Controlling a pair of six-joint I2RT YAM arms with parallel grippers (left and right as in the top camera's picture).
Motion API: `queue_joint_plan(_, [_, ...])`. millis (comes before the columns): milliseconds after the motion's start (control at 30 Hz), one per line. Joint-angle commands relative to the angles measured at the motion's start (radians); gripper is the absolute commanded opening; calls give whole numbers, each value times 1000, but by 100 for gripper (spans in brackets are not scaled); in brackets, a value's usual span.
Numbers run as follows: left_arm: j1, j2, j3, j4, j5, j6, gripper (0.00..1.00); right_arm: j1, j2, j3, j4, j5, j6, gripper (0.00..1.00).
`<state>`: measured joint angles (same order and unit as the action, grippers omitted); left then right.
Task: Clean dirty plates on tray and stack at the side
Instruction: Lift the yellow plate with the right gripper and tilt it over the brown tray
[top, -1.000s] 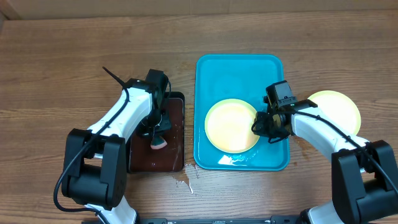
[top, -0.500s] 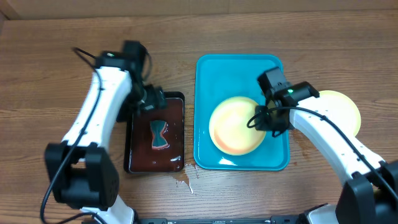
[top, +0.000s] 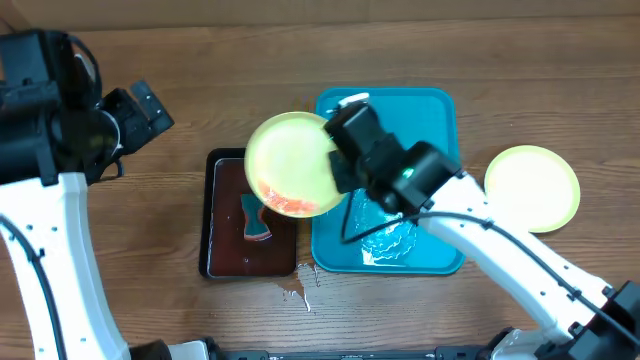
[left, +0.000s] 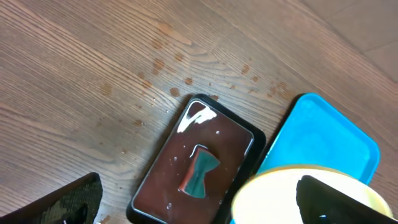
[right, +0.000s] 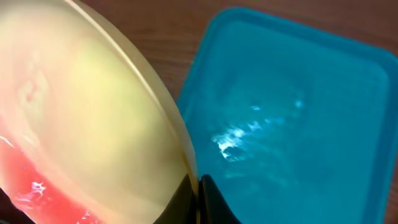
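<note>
My right gripper (right: 198, 199) is shut on the rim of one of the plates (top: 290, 165), a pale yellow-green one. It hangs tilted in the air over the gap between the brown tray and the turquoise tray (top: 430, 120). Red-orange sauce (right: 37, 186) smears its lower edge. Another plate (top: 532, 187) lies flat on the table, right of the turquoise tray. My left gripper (left: 205, 208) is open and empty, held high at the left, looking down on the lifted plate (left: 280, 199).
A dark brown tray (top: 225, 230) left of the turquoise one holds a teal and pink sponge (top: 255, 222) in wet residue. Water glistens on the turquoise tray's floor (right: 249, 130). Small drips mark the wood by the brown tray's front corner (top: 295, 293).
The left gripper opened, let go of the sponge in the brown tray and rose up to the left. The right gripper lifted the plate off the turquoise tray and carried it left.
</note>
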<state>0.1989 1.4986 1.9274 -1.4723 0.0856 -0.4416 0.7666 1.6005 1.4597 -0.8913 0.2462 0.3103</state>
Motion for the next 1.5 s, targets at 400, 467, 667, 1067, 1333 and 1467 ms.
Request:
queue_joint_plan(400, [3, 8, 11, -60, 16, 16, 100, 239, 156, 34, 140, 437, 33, 4])
queue_joint_plan(467, [3, 8, 11, -60, 16, 16, 100, 268, 156, 34, 139, 502, 33, 4])
queue_joint_plan(667, [3, 8, 12, -60, 16, 16, 100, 373, 156, 34, 129, 744, 25, 4])
queue_joint_plan(1067, [3, 8, 11, -60, 16, 16, 100, 518, 156, 34, 110, 1092, 25, 4])
queue_joint_plan(1333, [3, 9, 11, -60, 16, 16, 100, 554, 156, 34, 94, 1103, 26, 4])
queue_joint_plan(1467, [3, 8, 11, -60, 16, 16, 100, 554, 156, 34, 94, 1103, 26, 4])
